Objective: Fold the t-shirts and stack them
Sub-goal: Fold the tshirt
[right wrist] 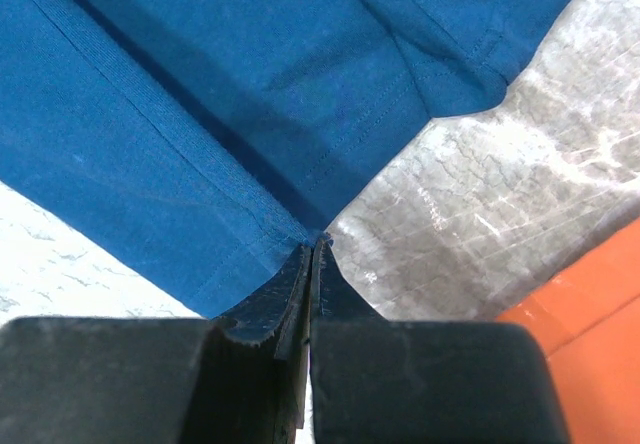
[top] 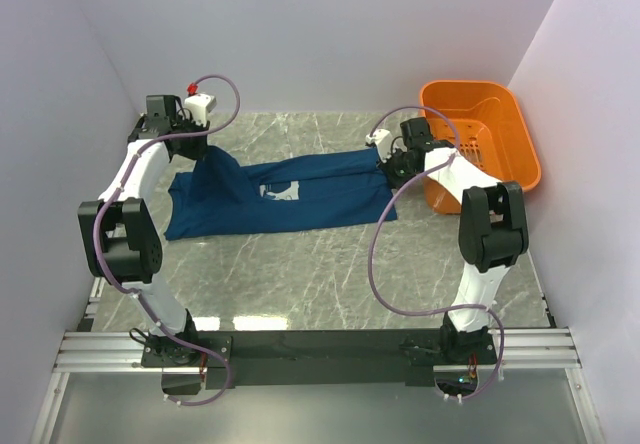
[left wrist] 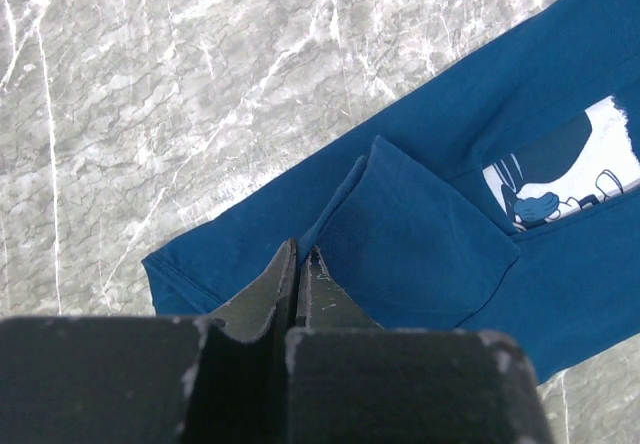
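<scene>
Grey marble-patterned table [top: 330, 284] carries a dark navy-blue short-sleeved cotton t-shirt [top: 300, 204], stretched crosswise between the two arms with its pale print mid-cloth. An orange plastic basket [top: 466, 85] sits far right, just beside the cloth's right end. The left gripper [left wrist: 300, 256] is closed, pinching a raised fold at the left end; the right gripper [right wrist: 314, 249] is closed on the hem corner at the right end.

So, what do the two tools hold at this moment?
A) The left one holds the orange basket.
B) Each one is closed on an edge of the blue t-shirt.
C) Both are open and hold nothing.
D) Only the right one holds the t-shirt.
B: the left tool and the right tool are each shut, with cloth of the blue t-shirt pinched at the tip.
</scene>
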Motion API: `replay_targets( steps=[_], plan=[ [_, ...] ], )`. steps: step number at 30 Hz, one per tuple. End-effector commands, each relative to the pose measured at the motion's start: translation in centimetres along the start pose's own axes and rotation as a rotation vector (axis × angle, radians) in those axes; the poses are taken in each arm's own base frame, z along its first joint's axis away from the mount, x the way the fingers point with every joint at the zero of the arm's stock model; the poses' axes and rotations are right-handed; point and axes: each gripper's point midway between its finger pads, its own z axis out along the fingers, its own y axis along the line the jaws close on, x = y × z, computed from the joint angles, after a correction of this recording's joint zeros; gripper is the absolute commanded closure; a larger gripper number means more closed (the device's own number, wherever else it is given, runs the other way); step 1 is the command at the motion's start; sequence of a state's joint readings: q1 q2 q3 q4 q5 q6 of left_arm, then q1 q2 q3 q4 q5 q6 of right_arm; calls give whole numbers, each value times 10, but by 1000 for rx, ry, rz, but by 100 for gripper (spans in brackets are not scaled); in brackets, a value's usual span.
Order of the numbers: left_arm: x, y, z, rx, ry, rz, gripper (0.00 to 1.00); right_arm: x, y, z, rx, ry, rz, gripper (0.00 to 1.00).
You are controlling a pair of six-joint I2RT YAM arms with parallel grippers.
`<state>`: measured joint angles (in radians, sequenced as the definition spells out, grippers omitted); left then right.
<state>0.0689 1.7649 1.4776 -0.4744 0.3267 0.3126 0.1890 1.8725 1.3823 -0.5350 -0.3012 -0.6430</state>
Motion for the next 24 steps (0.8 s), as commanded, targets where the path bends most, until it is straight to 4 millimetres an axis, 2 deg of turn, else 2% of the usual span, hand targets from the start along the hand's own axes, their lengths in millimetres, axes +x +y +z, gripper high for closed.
replay_targets(
  steps=[1, 24],
  plan=[
    [-24, 9, -1, -21, -66, 30, 100, -14, -16, -2, 44, -29, 9, 100],
    [-24, 10, 6, -9, -66, 11, 100, -8, -19, 0, 63, -9, 25, 100]
  ],
)
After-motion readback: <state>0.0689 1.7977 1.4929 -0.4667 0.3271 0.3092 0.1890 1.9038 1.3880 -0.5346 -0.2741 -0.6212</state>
